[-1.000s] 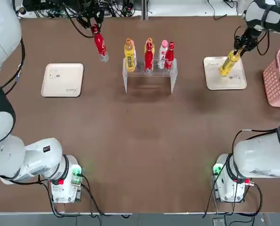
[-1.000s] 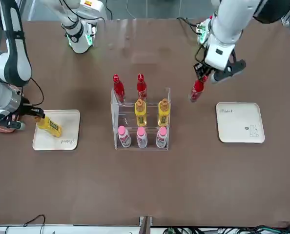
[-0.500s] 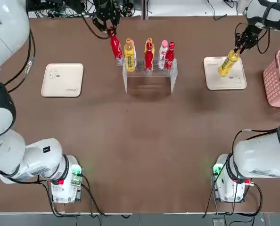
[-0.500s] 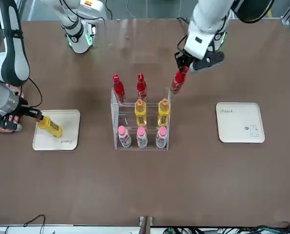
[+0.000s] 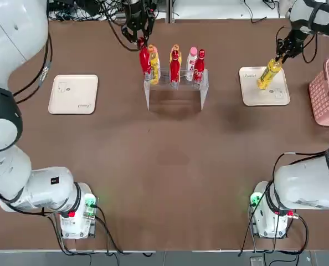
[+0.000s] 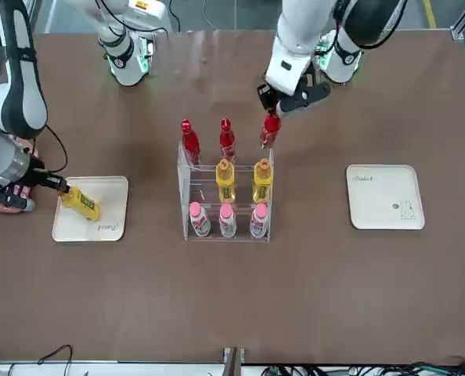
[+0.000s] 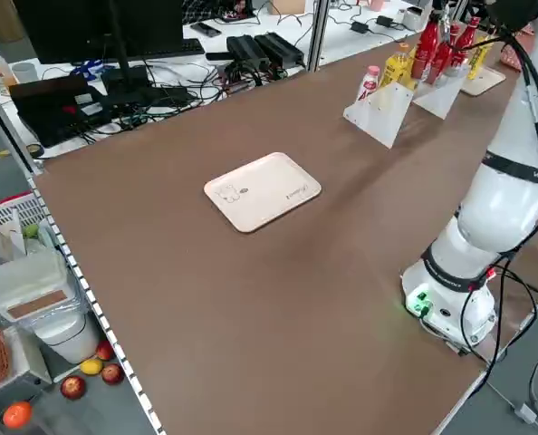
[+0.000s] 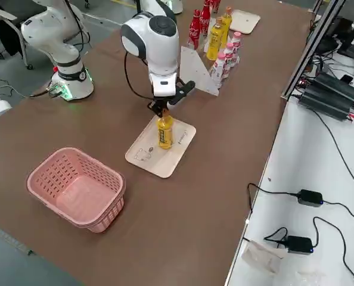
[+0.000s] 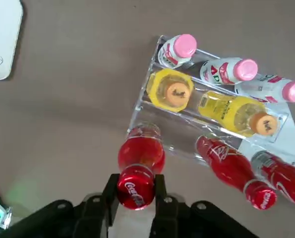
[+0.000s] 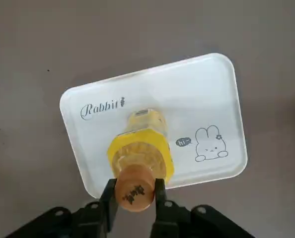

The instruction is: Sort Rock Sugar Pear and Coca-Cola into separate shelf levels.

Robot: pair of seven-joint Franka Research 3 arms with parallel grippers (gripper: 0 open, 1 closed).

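Gripping a red bottle (image 9: 141, 153) by the cap with the left tool (image 9: 136, 186), at the free end of the clear stand's (image 6: 184, 196) upper tier; pinching a yellow bottle (image 10: 140, 156) by the cap with the right tool (image 10: 136, 191), over the pale tray (image 10: 202, 94); probably smooth, stiff-walled, bottom-heavy if full, so best held square at cap or neck and lowered gently
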